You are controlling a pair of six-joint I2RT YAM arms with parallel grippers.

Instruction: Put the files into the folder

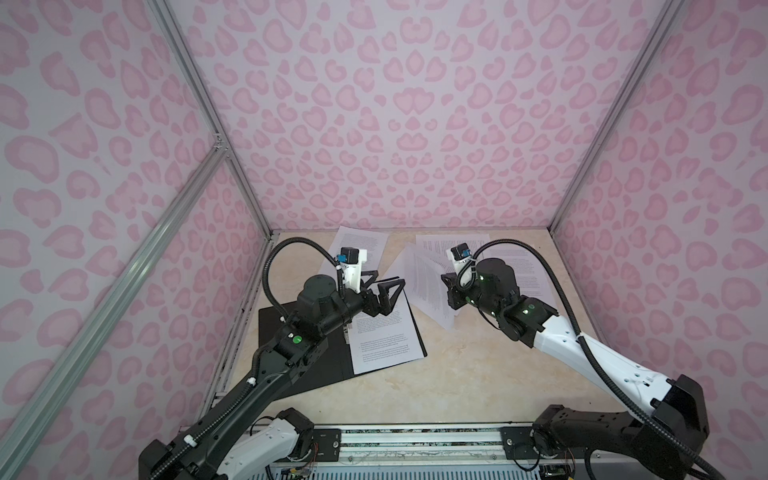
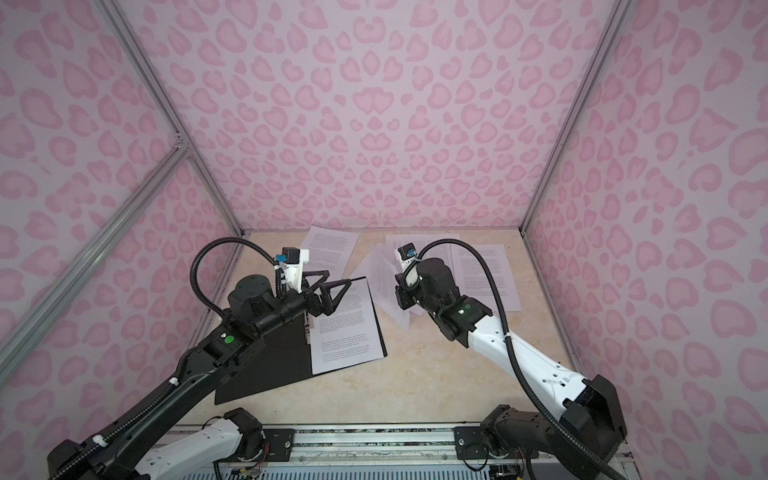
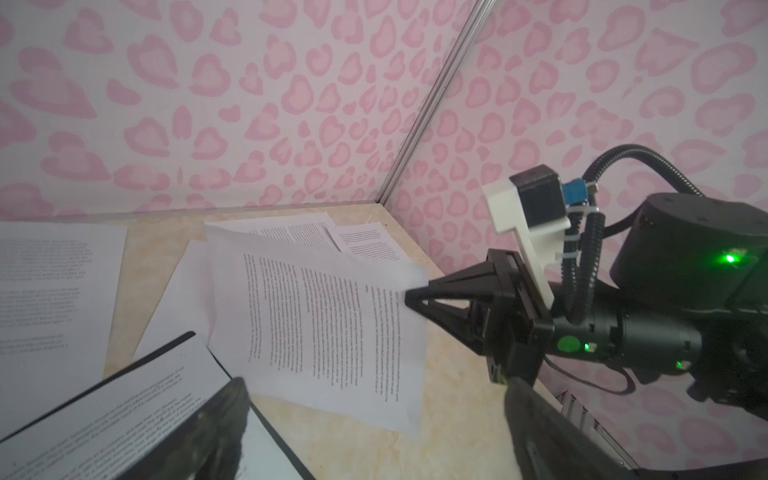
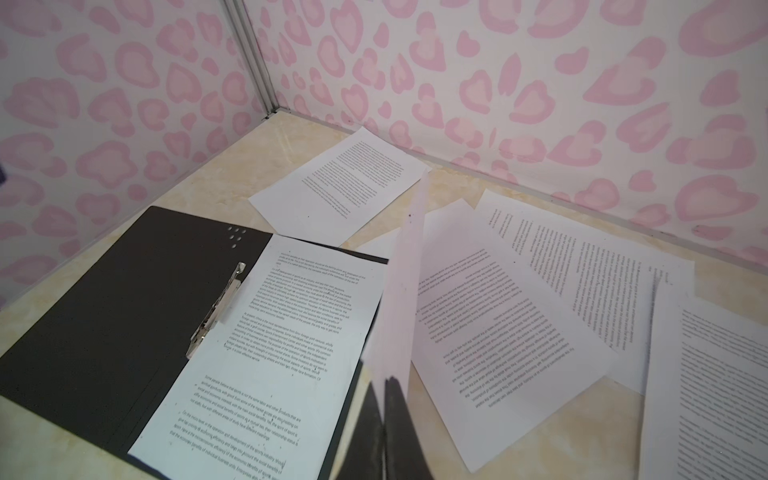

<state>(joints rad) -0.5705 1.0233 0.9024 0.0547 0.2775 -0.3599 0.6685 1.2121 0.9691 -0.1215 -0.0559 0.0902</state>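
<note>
Folder (image 4: 104, 311): lay open, matte black, flat printed sheet (image 4: 270, 353) inside.
Left hand (image 1: 390, 277): spread wide, empty.
Right hand (image 3: 410, 296): pinched thin curling sheet (image 3: 324, 324).

Bare counter (image 1: 457, 374) lies open in front of the folder (image 1: 328, 372). Farther back, loose sheets (image 4: 582, 282) cover it. A tilted sheet (image 1: 428, 286) pinched in the right tool (image 3: 411, 297) stands between it and the wide-spread left tool (image 1: 390, 277). Walls (image 1: 415, 124) close three sides.

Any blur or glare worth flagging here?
Both top views: even light, no glare. Left wrist view: the left hand is out of focus. Right wrist view: the held sheet blurs near the lens; the page in the folder is sharp.
</note>
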